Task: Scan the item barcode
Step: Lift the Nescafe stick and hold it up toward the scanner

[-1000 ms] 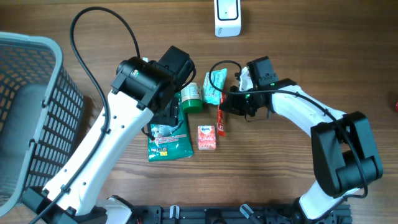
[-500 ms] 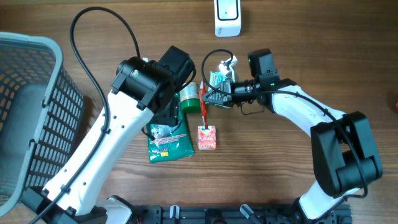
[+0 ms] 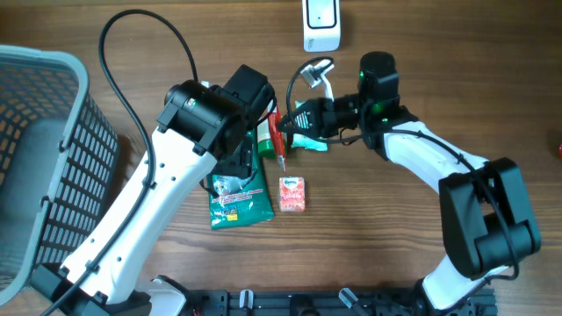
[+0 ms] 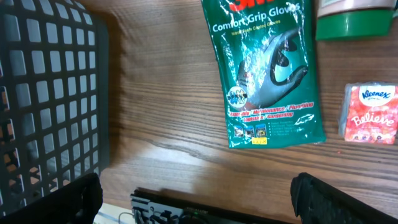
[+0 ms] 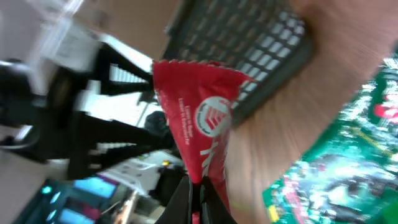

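My right gripper (image 5: 198,202) is shut on the lower edge of a red sachet (image 5: 200,118) with white print, held up in the air. From overhead, the red sachet (image 3: 277,140) hangs beside the left arm, above a green-lidded jar (image 3: 266,145). No barcode shows on it. A white scanner (image 3: 320,25) stands at the table's far edge. My left gripper (image 4: 205,208) stands open high over the wood, with nothing between its fingers, just below a green gloves packet (image 4: 267,68).
A grey mesh basket (image 3: 39,149) fills the left side. A pink Kleenex tissue pack (image 3: 291,193), a teal packet (image 3: 309,123) and the gloves packet (image 3: 239,197) lie mid-table. The table's front edge rail (image 4: 205,211) runs below the left gripper.
The right gripper has lifted the red sachet off the table and swung it left towards the left arm, with its wrist turning. The left arm has not moved.
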`<state>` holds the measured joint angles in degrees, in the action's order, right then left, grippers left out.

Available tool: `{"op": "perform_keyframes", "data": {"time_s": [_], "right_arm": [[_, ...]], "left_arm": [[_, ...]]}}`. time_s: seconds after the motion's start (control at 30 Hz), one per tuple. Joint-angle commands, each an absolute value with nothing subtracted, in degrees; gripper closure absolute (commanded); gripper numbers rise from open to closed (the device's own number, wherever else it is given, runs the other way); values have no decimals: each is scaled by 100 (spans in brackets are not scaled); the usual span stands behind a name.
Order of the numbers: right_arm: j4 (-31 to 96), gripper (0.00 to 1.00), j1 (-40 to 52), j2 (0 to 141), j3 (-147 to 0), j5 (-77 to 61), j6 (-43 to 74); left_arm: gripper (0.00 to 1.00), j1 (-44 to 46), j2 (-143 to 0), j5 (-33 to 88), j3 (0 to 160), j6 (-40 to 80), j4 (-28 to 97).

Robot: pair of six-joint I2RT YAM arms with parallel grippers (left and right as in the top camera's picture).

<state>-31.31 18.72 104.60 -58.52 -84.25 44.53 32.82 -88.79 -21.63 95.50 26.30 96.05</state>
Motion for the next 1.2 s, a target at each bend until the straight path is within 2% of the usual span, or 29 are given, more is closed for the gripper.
{"op": "perform_keyframes", "data": {"time_s": [0.0, 0.07, 0.1, 0.2, 0.23, 0.3, 0.4, 0.47, 0.87, 1.17], "right_arm": [[-4482, 95, 1905, 10339, -5892, -9039, 7588], [-5380, 96, 1885, 10339, -5892, -9035, 8884], [-6114, 96, 1806, 10339, -5892, -9037, 9961], [-7730, 96, 1413, 10339, -5892, -9032, 11815], [-8014, 96, 1253, 10337, -5892, -9013, 11865], [-7817, 96, 985, 10315, -5892, -9098, 11867], [-6477, 96, 735, 10318, -5892, -9120, 11867], [-6134, 96, 604, 10318, -5892, -9139, 11845], [-6499, 96, 495, 10318, -5889, -9225, 11863], [-7682, 96, 489, 10318, -5874, -9225, 11865]], "left_arm": [[0, 3262, -8770, -2259, 9542, 2729, 9603], [0, 3262, -8770, -2259, 9542, 2727, 9603], [0, 3262, -8770, -2259, 9542, 2729, 9603], [0, 3262, -8770, -2259, 9542, 2727, 9603], [0, 3262, -8770, -2259, 9542, 2727, 9603], [0, 3262, -8770, -2259, 9542, 2727, 9603], [0, 3262, -8770, -2259, 9542, 2729, 9603], [0, 3262, -8770, -2259, 9542, 2727, 9603], [0, 3262, -8770, -2259, 9542, 2727, 9603], [0, 3262, -8770, -2259, 9542, 2729, 9603]]}}
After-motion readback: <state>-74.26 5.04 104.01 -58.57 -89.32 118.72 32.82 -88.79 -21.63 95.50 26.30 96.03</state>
